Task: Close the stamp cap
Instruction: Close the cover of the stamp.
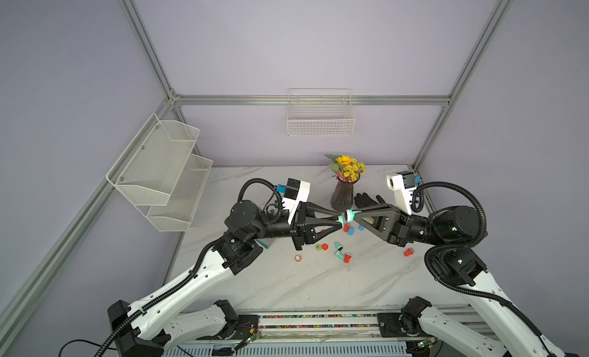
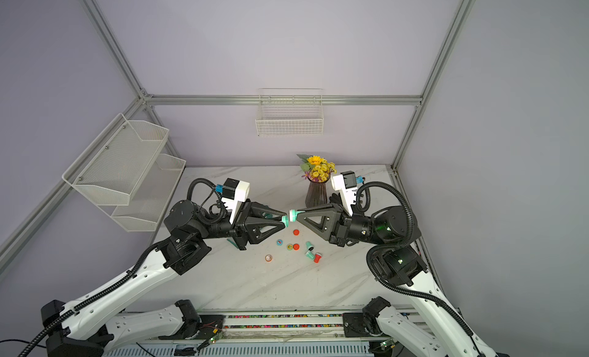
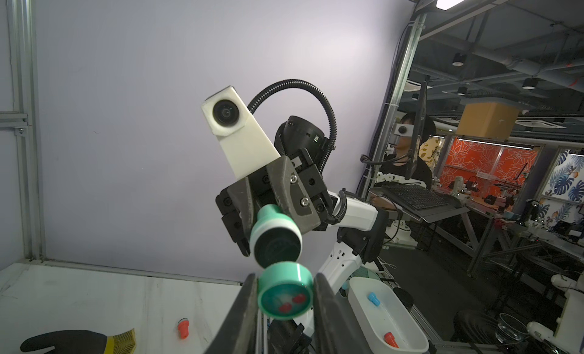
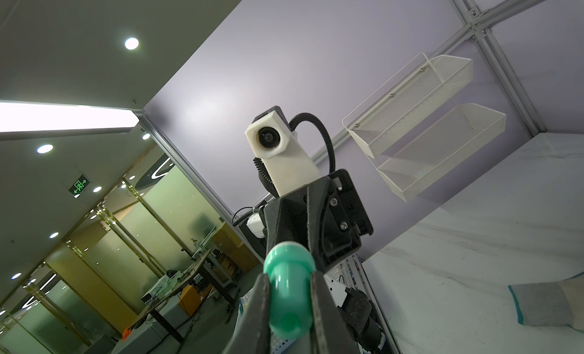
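**Desk:** Above the surface (image 2: 255, 285), by the vase (image 2: 316, 193), what do you have?

**Me:** My left tool (image 2: 284, 219) is pinched shut on the cap (image 3: 284, 290). My right tool (image 2: 299, 214) is clamped tight round the handle of the stamp (image 3: 275, 238), its dark face turned toward the cap. Both are held up in the air, tip to tip.

**Desk:** Cap on?

**Me:** Not yet. It sits just beside the stamp's face, a little off line. I cannot tell whether they touch.
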Action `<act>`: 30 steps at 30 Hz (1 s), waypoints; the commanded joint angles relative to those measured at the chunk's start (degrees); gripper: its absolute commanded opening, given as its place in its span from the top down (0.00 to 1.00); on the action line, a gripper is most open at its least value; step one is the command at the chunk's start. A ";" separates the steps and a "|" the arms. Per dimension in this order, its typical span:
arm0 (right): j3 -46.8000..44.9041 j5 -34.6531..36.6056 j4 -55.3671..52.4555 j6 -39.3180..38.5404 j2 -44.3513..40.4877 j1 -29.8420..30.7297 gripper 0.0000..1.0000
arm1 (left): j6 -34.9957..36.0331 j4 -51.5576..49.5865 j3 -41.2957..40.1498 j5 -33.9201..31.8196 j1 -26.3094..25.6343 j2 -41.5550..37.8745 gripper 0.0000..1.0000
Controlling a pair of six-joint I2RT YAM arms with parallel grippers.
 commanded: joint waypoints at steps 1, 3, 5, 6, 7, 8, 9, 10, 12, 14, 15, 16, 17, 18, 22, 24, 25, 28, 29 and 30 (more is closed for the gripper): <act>-0.81 -1.38 3.03 1.55 -0.01 0.42 1.00 | -1.04 2.60 0.80 -0.55 -0.10 -0.35 0.73; -0.86 -1.55 2.90 1.49 0.21 0.67 1.00 | -1.28 3.09 0.67 -0.37 -0.09 -0.23 0.73; -1.11 -1.73 2.76 1.49 0.43 0.77 1.00 | -1.40 3.25 0.82 -0.31 -0.06 -0.13 0.73; -1.24 -1.95 2.70 1.41 0.50 0.94 1.00 | -1.38 3.17 0.88 -0.23 -0.06 -0.04 0.73; -1.25 -1.99 2.59 1.33 0.48 1.01 1.00 | -1.31 3.13 0.97 -0.26 -0.09 0.00 0.73; -1.41 -2.02 2.22 1.13 0.60 1.05 1.00 | -1.29 3.12 1.04 -0.30 -0.05 0.05 0.73; -1.35 -2.06 1.99 1.02 0.66 1.20 1.00 | -1.39 3.13 1.04 -0.30 -0.11 0.20 0.73; -1.39 -2.20 2.10 1.02 0.75 1.25 1.00 | -1.40 3.13 1.16 -0.26 -0.11 0.31 0.73; -1.44 -2.19 2.55 1.11 0.70 1.47 1.00 | -1.49 3.13 1.18 -0.14 -0.10 0.62 0.73; -1.48 -2.23 2.42 1.04 0.58 1.56 1.00 | -1.49 3.13 1.18 -0.16 -0.11 0.74 0.73; -1.44 -2.29 2.41 1.03 0.61 1.69 1.00 | -1.44 3.13 1.18 -0.37 -0.08 0.75 0.73; -1.42 -2.44 2.33 1.06 0.67 1.66 1.00 | -1.42 3.11 1.26 -0.32 -0.09 0.75 0.73; -1.45 -2.43 2.41 1.05 0.59 1.74 1.00 | -1.40 3.13 1.20 -0.38 -0.11 0.84 0.73; -1.44 -2.37 2.33 1.00 0.60 1.73 1.00 | -1.27 3.05 1.14 -0.55 -0.03 0.84 0.73; -1.52 -2.43 2.32 0.98 0.53 1.82 1.00 | -1.05 2.62 1.04 -1.08 -0.01 0.93 0.73; -1.52 -2.59 2.25 0.85 0.52 1.90 1.00 | -0.80 2.32 0.88 -1.45 0.00 0.85 0.74; -1.52 -2.54 2.24 0.81 0.44 1.91 1.00 | -0.71 2.22 0.87 -1.69 0.07 0.84 0.74; -1.42 -2.18 1.65 0.42 0.16 1.91 1.00 | -0.52 2.14 0.74 -1.91 0.09 0.67 0.74; -1.08 -1.62 0.68 -0.32 -0.12 1.86 1.00 | -0.52 2.16 0.65 -1.96 0.21 0.59 0.74; -0.86 -0.84 -0.53 -1.21 -0.56 1.91 1.00 | -0.52 2.40 0.42 -1.83 0.16 0.50 0.74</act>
